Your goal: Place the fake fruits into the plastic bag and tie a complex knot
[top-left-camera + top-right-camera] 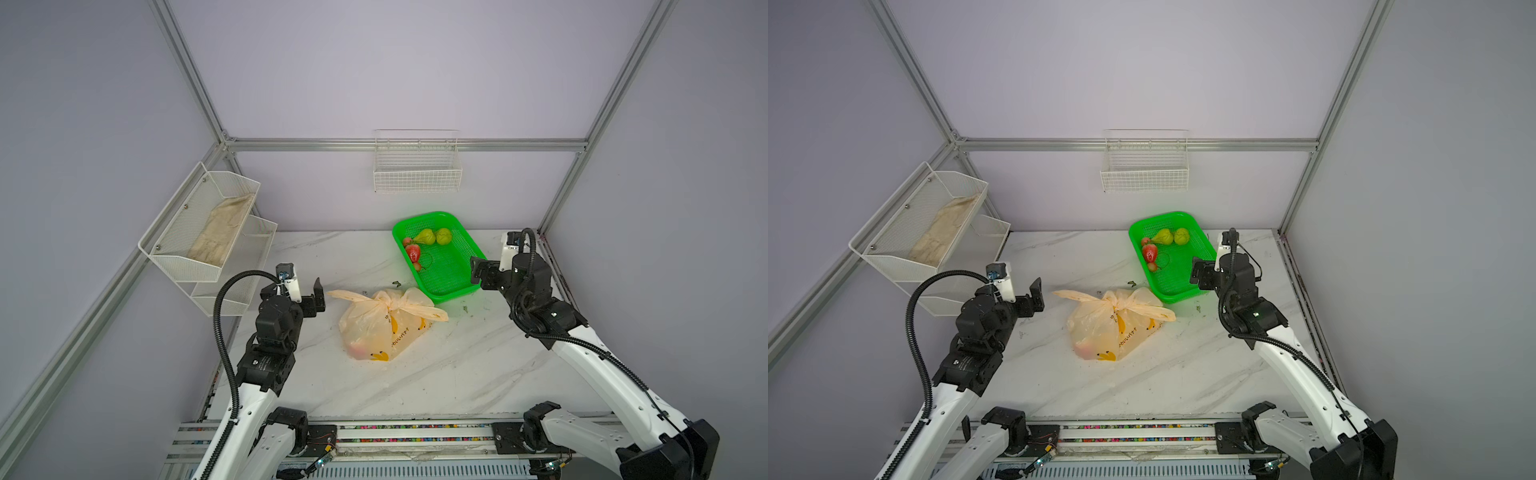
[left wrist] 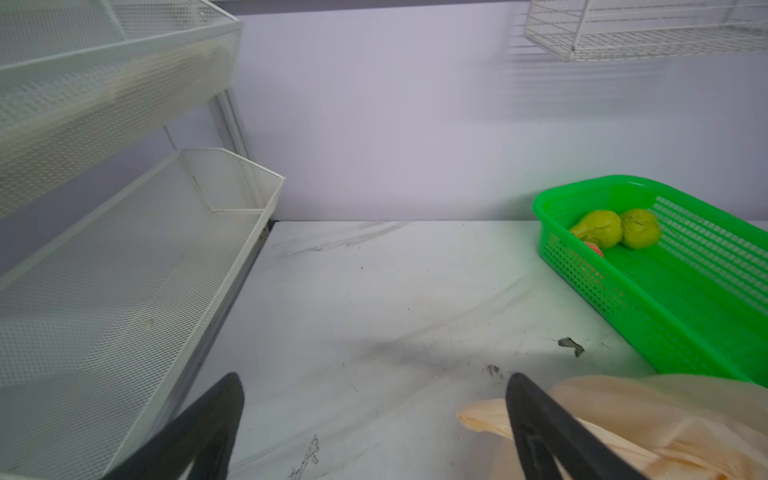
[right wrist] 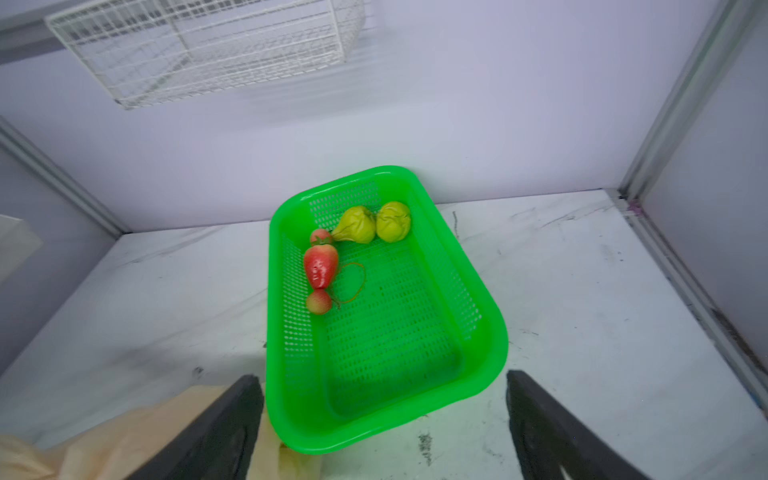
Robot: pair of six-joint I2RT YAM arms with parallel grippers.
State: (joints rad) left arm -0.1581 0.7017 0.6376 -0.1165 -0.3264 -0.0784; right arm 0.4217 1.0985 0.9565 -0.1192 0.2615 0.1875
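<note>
The plastic bag [image 1: 374, 332] [image 1: 1104, 332] lies mid-table, cream-peach with printed bananas, a pinkish fruit showing through it. Its handles are bunched into the knot [image 1: 388, 306] [image 1: 1116, 306], with flat ends sticking out sideways. Two green pears [image 1: 427, 237] [image 3: 357, 226] and one red strawberry and two small round reddish fruits sit in the green basket [image 1: 469, 249] [image 3: 494, 332]. My left gripper [image 1: 318, 297] [image 1: 1036, 293] [image 2: 374, 378] hangs open left of the bag, one handle end [image 2: 482, 415] beside a finger. Open too, the right gripper [image 1: 477, 271] [image 1: 1196, 272] [image 3: 381, 376] hovers at the basket's near right corner. Both are empty.
A white mesh two-tier shelf [image 1: 199, 249] holding a folded cloth stands on the left wall, close behind my left arm. A white wire basket [image 1: 417, 170] hangs on the back wall. A small dark scrap [image 1: 396, 284] lies between bag and green basket.
</note>
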